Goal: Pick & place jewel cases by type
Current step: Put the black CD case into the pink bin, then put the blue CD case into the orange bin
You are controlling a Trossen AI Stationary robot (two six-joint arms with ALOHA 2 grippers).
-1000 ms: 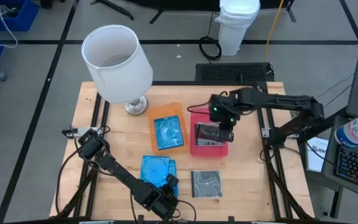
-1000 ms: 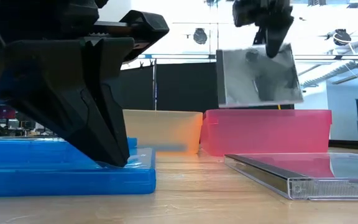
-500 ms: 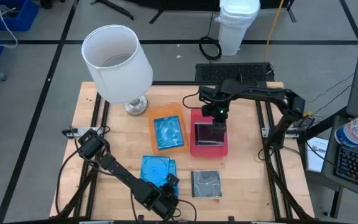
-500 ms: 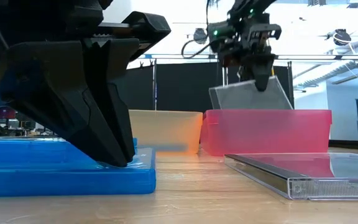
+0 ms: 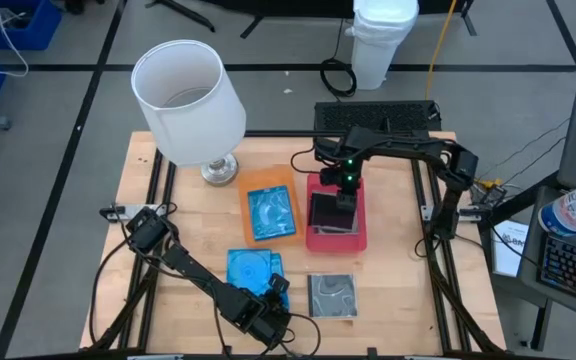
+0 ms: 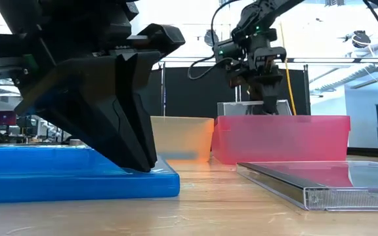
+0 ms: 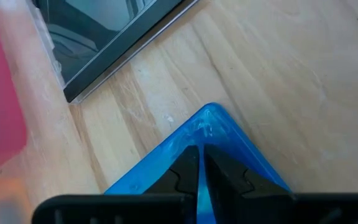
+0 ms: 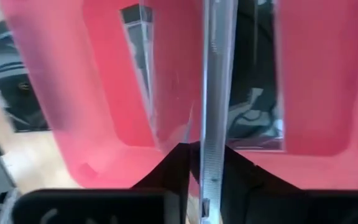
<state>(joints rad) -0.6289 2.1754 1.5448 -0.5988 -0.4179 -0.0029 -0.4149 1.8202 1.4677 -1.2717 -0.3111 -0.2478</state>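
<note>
The right gripper (image 5: 336,200) is lowering a clear case (image 8: 214,93) edge-on into the red tray (image 5: 356,238), jaws pinching its edge. The left gripper (image 5: 271,303) is resting on a blue case (image 5: 249,270) near the counter's (image 5: 398,285) front. One blue case is sitting in the orange tray (image 5: 268,183) (another clear case (image 5: 334,294) is waiting).

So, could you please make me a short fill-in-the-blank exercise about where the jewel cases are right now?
1. The right gripper lowers a clear jewel case into the ____ tray.
2. The orange tray holds a ____ case.
3. The left gripper presses on the ____ of a blue jewel case.

Missing words: red; blue; corner
</note>
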